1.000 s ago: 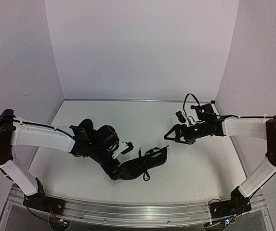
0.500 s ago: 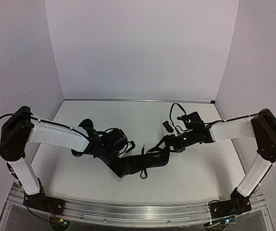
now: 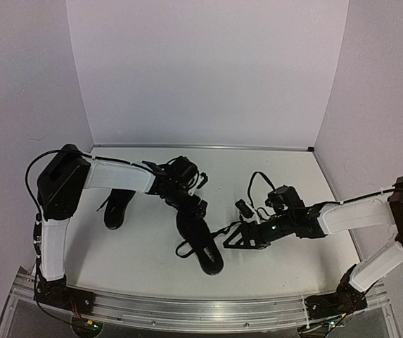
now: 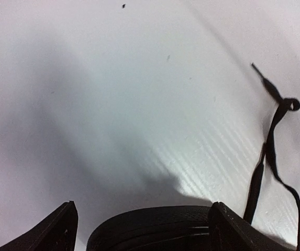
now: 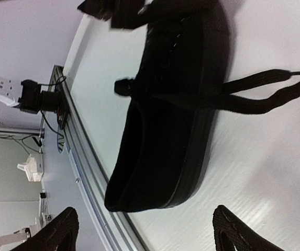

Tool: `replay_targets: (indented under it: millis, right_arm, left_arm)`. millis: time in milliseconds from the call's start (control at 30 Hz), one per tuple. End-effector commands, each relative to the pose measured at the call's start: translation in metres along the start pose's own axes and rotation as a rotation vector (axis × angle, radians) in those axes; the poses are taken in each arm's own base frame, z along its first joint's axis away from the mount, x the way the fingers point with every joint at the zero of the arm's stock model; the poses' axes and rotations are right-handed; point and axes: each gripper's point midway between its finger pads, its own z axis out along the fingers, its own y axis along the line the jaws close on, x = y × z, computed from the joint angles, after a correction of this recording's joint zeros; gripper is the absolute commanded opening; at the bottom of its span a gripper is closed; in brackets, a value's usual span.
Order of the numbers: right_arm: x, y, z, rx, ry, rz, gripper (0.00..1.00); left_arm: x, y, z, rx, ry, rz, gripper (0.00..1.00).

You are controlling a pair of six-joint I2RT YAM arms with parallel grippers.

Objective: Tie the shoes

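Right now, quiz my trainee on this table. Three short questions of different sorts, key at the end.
1. True or false: the left shoe and the middle shoe touch each other.
2. The right tool is: A) shut on a lace, B) open beside the middle shoe, C) lifted high over the left shoe.
3. Fill in: a loose ___ trails from the middle shoe across the table.
Key: 1 false, they lie apart. 2 B. 3 lace.
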Motion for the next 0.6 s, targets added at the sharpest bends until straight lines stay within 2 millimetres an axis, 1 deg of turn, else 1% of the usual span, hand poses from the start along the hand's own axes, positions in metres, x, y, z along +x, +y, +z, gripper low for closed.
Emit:
replay_targets:
  millis: [0,67,100,133,200,233,267,367,433,467,533,567]
  right_arm:
    - [-0.005,0.032,0.01,-0.065,-0.029,-0.041,0.85]
    - [-0.014,0.039,0.002,-0.055,-0.067,-0.064,0.85]
    - [-0.018,0.039,-0.001,-0.028,-0.082,-0.076,0.86]
    - [-0.023,0.037,-0.005,0.011,-0.101,-0.084,0.86]
    - [-0.03,0.028,-0.01,0.096,-0.121,-0.112,0.86]
    - [-0.034,0.021,-0.012,0.142,-0.134,-0.113,0.86]
    - [-0.037,0.017,-0.013,0.176,-0.142,-0.118,0.86]
    - [-0.045,0.004,-0.014,0.26,-0.163,-0.127,0.84]
    - [-0.053,0.001,-0.012,0.288,-0.167,-0.148,0.82]
    - [-0.056,0.0,-0.01,0.3,-0.159,-0.165,0.81]
    - [-0.057,-0.006,-0.001,0.32,-0.114,-0.181,0.79]
    - [-0.057,-0.005,0.004,0.308,-0.09,-0.187,0.79]
  left_arm:
    - [-0.047,-0.012,-0.016,0.102,-0.099,0.017,0.89]
    - [-0.058,-0.009,-0.033,0.109,-0.138,0.006,0.91]
    - [-0.061,-0.009,-0.043,0.108,-0.15,0.005,0.92]
    - [-0.061,-0.008,-0.049,0.104,-0.153,0.006,0.93]
    - [-0.06,-0.008,-0.073,0.101,-0.175,-0.002,0.95]
    - [-0.052,-0.006,-0.078,0.098,-0.169,-0.012,0.95]
    - [-0.047,-0.006,-0.089,0.102,-0.183,-0.026,0.96]
    - [-0.011,-0.003,-0.1,0.11,-0.163,-0.07,0.96]
    - [0.011,-0.004,-0.104,0.131,-0.144,-0.092,0.94]
    - [0.018,-0.005,-0.107,0.146,-0.142,-0.099,0.93]
    - [0.041,-0.009,-0.105,0.18,-0.103,-0.113,0.9]
    - [0.052,-0.01,-0.104,0.188,-0.082,-0.12,0.87]
